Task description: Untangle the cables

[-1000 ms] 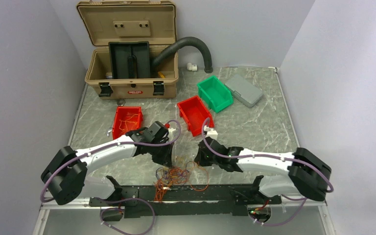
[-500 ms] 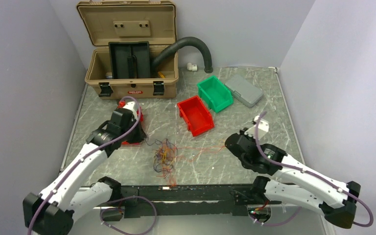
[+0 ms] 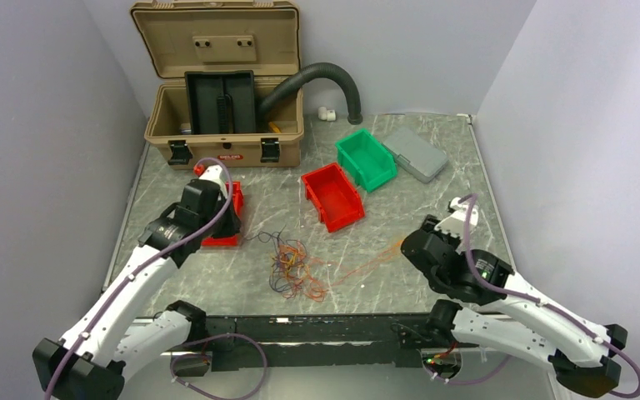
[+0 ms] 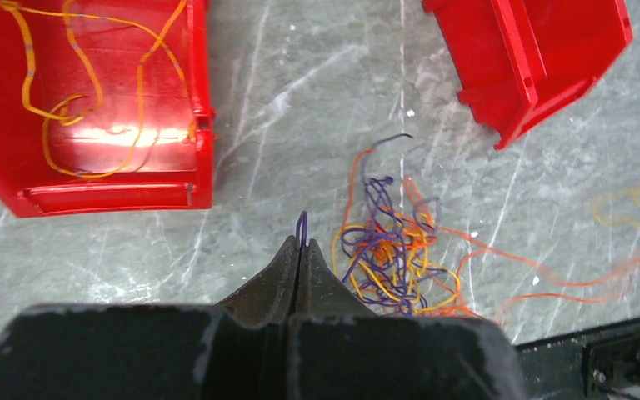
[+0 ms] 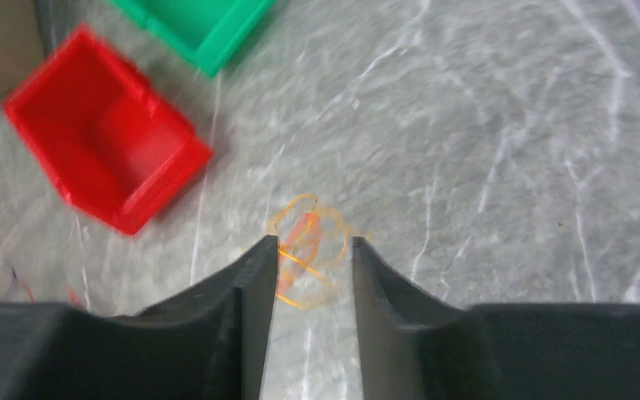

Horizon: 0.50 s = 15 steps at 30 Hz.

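Left pincer pinched shut on purple wire, beside tangle of cables on counter. Right pincer narrowly parted over blurred orange loop, possibly touching.

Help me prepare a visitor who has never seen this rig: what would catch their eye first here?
The bright tangle of cables, orange, yellow and purple, sprawls on the grey marbled table between the two arms. The left end effector is shut on a purple strand near a red bin holding orange wires, while the open right end effector frames a loose orange loop.
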{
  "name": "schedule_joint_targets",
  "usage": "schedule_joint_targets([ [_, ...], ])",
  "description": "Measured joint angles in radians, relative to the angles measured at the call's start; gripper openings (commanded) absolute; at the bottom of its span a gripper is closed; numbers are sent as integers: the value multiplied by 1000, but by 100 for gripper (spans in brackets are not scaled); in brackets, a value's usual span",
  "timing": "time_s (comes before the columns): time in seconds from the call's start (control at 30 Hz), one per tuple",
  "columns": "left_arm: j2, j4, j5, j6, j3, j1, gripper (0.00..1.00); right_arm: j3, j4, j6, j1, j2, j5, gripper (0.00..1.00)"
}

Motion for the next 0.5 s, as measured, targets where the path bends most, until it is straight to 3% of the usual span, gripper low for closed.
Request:
schedule_joint_targets([
  [0.07,22,9,37,20,6,0,0,-56,126,-138,0,-25,-99,79],
  [0.3,77,31,165,84,25,-11,3,-158,379,-386,0,78,-411,80],
  [0.37,89,37,180,95,29,-19,21,-158,447,-431,0,142,-481,79],
  [0.4,92,38,185,104,30,-24,39,-155,475,-450,0,181,-514,78],
  [0.43,97,35,191,109,34,-33,50,-150,499,-466,0,230,-544,78],
  [0.5,111,28,190,131,50,-63,66,-142,529,-480,0,304,-576,76],
])
